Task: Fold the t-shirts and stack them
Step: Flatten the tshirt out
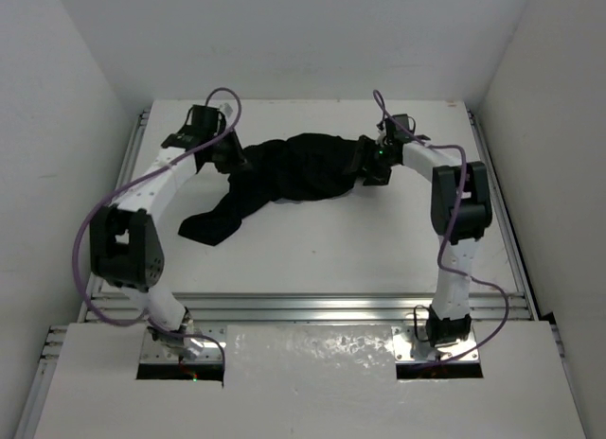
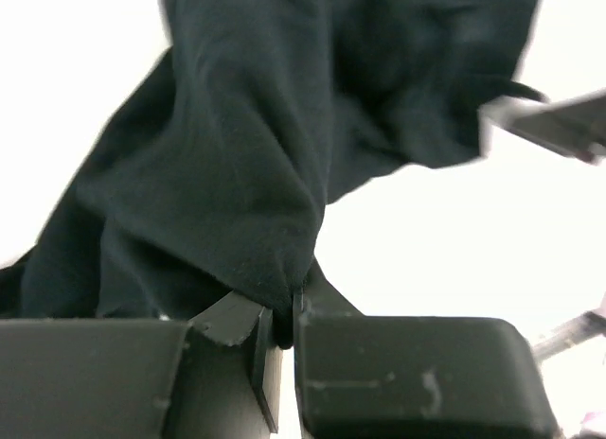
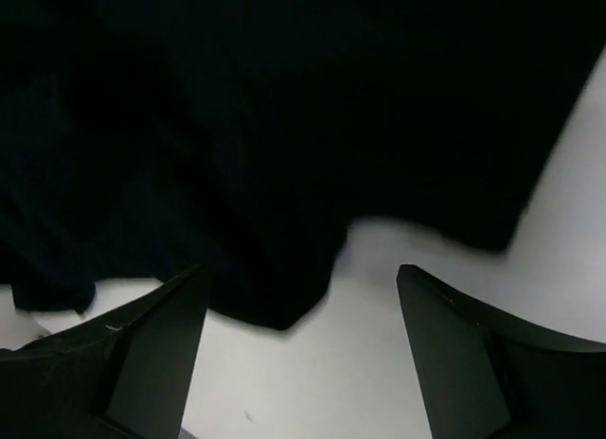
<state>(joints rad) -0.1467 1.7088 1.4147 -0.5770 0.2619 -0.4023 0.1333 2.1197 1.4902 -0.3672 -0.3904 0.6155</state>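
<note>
The left end effector [image 2: 282,318] is pinching a fold of the black t-shirt [image 1: 294,169], which lies bunched on the white counter [image 1: 360,250] toward 12 o'clock with one part trailing toward 7 o'clock, while the right end effector [image 3: 303,278] stands spread at its 3 o'clock edge.

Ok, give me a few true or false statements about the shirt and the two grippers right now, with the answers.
1. The left gripper is clamped on the black t-shirt. True.
2. The right gripper is clamped on the shirt as well. False: its jaws stand wide apart, with nothing pinched between them.
3. The t-shirt lies neatly folded. False: it is bunched and crumpled on the table.
4. Only one garment is in view. True.
</note>
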